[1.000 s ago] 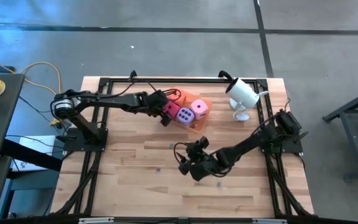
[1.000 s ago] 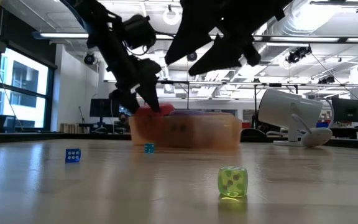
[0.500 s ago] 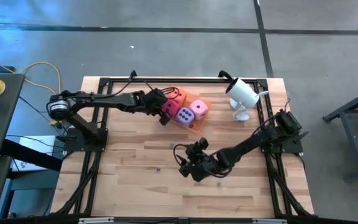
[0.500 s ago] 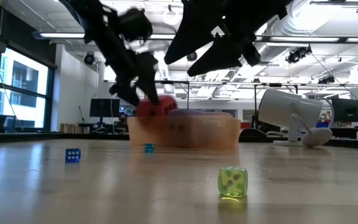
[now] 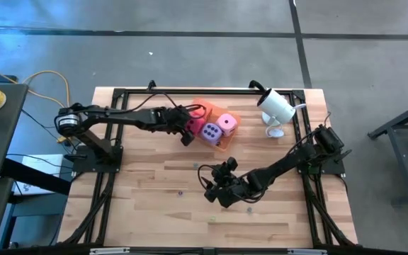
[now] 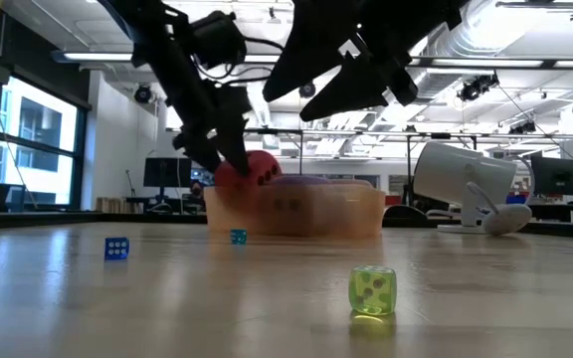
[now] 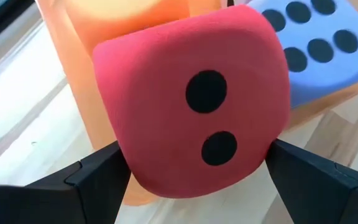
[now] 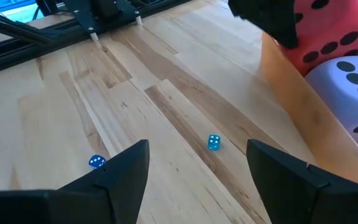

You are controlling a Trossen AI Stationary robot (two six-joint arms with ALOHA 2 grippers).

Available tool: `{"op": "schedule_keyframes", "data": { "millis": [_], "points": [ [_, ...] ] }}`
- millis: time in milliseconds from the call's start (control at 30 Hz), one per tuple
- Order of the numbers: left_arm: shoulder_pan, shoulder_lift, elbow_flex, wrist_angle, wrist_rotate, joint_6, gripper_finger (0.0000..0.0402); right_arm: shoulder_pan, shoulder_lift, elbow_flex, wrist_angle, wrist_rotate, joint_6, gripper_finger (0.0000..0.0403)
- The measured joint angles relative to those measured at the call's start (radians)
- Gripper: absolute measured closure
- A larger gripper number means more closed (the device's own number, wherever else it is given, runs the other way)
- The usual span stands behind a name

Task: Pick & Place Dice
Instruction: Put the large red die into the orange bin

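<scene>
The left gripper (image 5: 188, 128) is pinching the red die (image 5: 191, 125) at the tray's (image 5: 222, 144) nine o'clock edge. The right gripper (image 5: 211, 185), fingers spread and holding nothing, is hovering near the table's (image 5: 147, 184) middle.

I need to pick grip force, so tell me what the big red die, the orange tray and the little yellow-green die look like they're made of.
Red die, gripped in the left hand: probably foam, with a matte, finely textured face and rounded corners.
Orange tray: probably thin plastic; it is translucent, with shapes showing through the wall.
Yellow-green die: likely hard clear plastic or resin, see-through and glossy.

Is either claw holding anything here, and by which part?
The left claw grips the red die by two opposite side faces; the right claw holds nothing.
</scene>
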Motion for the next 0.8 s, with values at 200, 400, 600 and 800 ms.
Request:
{"op": "schedule_keyframes", "data": {
  "millis": [200,400,600,800],
  "points": [
    [0.015,0.047,0.002,0.014,0.003,-0.001,0.0061,0.0,0.0,0.0,0.0,0.001,-0.001,0.0145],
    [0.045,0.082,0.003,0.015,0.14,-0.045,0.0061,0.0,0.001,0.0,-0.001,0.001,-0.002,0.0145],
    [0.046,0.033,-0.001,-0.009,0.18,-0.028,0.0061,0.0,0.001,0.0,-0.007,0.001,-0.002,0.0145],
    [0.046,-0.058,-0.001,0.002,0.184,-0.025,0.0061,0.0,0.001,0.0,-0.008,0.001,-0.002,0.0145]
  ]
}}
